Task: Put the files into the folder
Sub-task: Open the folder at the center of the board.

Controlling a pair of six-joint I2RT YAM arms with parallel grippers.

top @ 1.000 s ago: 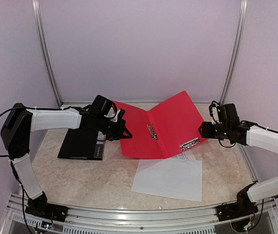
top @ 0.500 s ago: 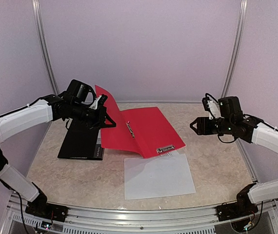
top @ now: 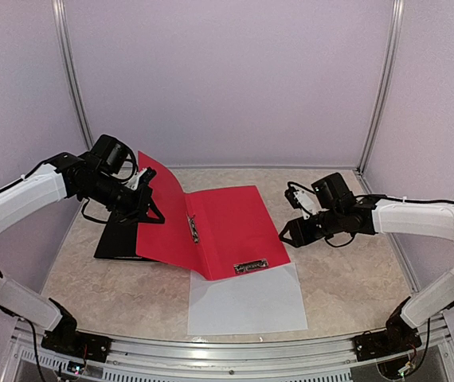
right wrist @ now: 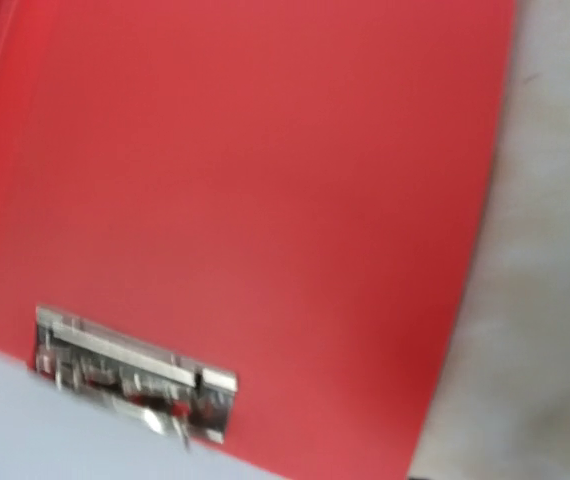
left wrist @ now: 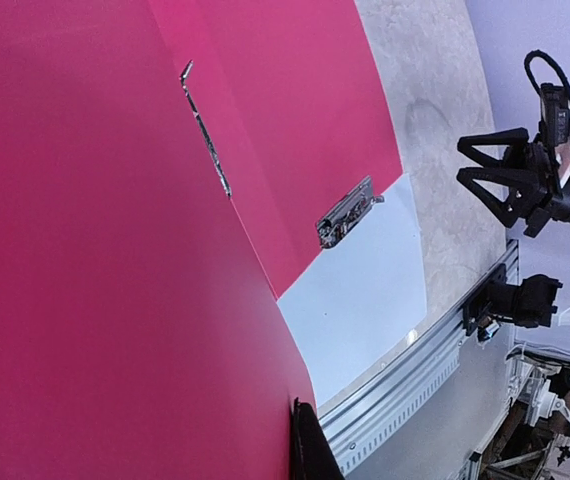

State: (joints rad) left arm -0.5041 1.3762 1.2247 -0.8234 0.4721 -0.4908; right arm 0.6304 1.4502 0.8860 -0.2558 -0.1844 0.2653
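Top external. A: Your left gripper (top: 149, 208) is pinched on the left cover of the red folder (top: 219, 231), holding it up at a slant over the black stand (top: 123, 239). The right cover lies flat on the table (top: 346, 278).

B: Right gripper (top: 285, 237): jaws apart, nothing between them, hovering just off the flat cover's right edge. The left wrist view shows the same spread.

A: The files (top: 247, 306) lie on the table at the near side, white, blank side up. Their far edge meets the folder's near edge by the metal clip (top: 251, 264). It looks tucked under, but you can't be sure. One sheet or several, can't tell.

B: Handling, as a judgement: light, thin and floppy. They lie flat on the tabletop, so you get no edge to bite from above. If it is a stack, the sheets will slip over each other.

A: Your best hold is probably the near right corner, well clear of the folder. Press and drag to raise that corner, then pinch shallow.

B: Watch for creasing. Watch the raised cover too. It looks like stiff card but it bows, and if your left lets go it likely drops away from the flat half.
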